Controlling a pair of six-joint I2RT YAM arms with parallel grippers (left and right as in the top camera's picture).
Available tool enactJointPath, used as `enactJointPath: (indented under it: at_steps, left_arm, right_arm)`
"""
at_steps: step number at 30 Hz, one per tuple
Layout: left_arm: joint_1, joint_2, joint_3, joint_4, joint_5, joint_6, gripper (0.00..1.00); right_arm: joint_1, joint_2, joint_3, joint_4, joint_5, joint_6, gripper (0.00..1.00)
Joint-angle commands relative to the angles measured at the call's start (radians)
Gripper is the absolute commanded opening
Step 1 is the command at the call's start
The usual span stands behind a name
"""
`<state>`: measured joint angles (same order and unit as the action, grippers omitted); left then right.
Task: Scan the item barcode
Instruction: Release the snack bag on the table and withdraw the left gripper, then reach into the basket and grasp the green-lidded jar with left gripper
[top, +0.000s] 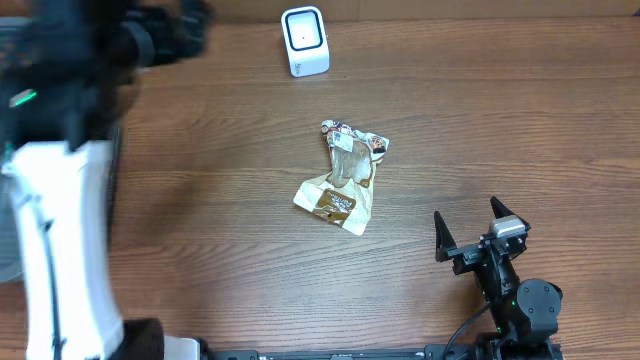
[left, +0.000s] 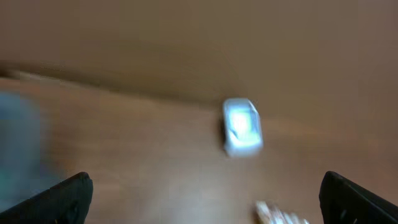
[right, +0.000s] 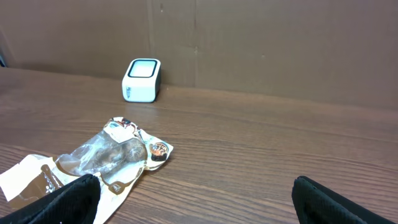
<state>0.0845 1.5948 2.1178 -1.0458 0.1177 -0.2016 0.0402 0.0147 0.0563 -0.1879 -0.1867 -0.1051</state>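
The crumpled snack packet (top: 342, 178) lies mid-bench, well apart from the scanner (top: 305, 40) near the far edge. Both the left fingers (left: 68, 199) and right fingers (top: 441, 236) stand wide, holding nothing. A pinch on slick film may slip, or hide the barcode; bare bench (top: 520, 110) surrounds the packet.

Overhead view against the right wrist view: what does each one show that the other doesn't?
Only overhead: the blurred left arm over the table, and the right arm behind its fingers. Only the right wrist: the face of the brown wall rising behind the scanner, and the scanner's side. Both: the scanner, the packet lying mid-table, the wooden table, and the right fingers, open with nothing between them.
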Motion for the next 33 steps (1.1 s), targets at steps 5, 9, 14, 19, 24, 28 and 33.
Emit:
enactJointPath:
  at_steps: [5,9,14,19,24,28,33]
  left_arm:
    - [0.344,0.046,-0.004,0.002,-0.135,-0.056,0.91]
    - [0.434,0.125,-0.004,-0.011,-0.153,-0.008,0.92]
    - [0.467,0.232,-0.004,-0.016,-0.15,0.13,0.93]
    - [0.467,0.32,-0.004,0.012,-0.142,0.161,0.98]
    - [0.467,0.401,-0.004,0.013,-0.143,0.224,1.0]
    - [0.467,0.464,-0.004,0.007,-0.142,0.252,1.0]
    - [0.469,0.526,-0.004,0.029,-0.106,0.304,0.99]
  right_arm:
    - [0.004,-0.012,0.0,0.003,-0.005,-0.001,1.0]
    - [0.004,-0.012,0.0,0.003,-0.006,-0.001,1.0]
    - [0.004,-0.012,0.001,0.003,-0.006,-0.001,1.0]
    - [0.004,-0.012,0.001,0.003,-0.006,-0.001,1.0]
    - [0.004,-0.012,0.001,0.004,-0.006,-0.001,1.0]
    - [0.004,-0.012,0.001,0.004,-0.006,-0.001,1.0]
    - [0.004,-0.012,0.001,0.003,-0.005,-0.001,1.0]
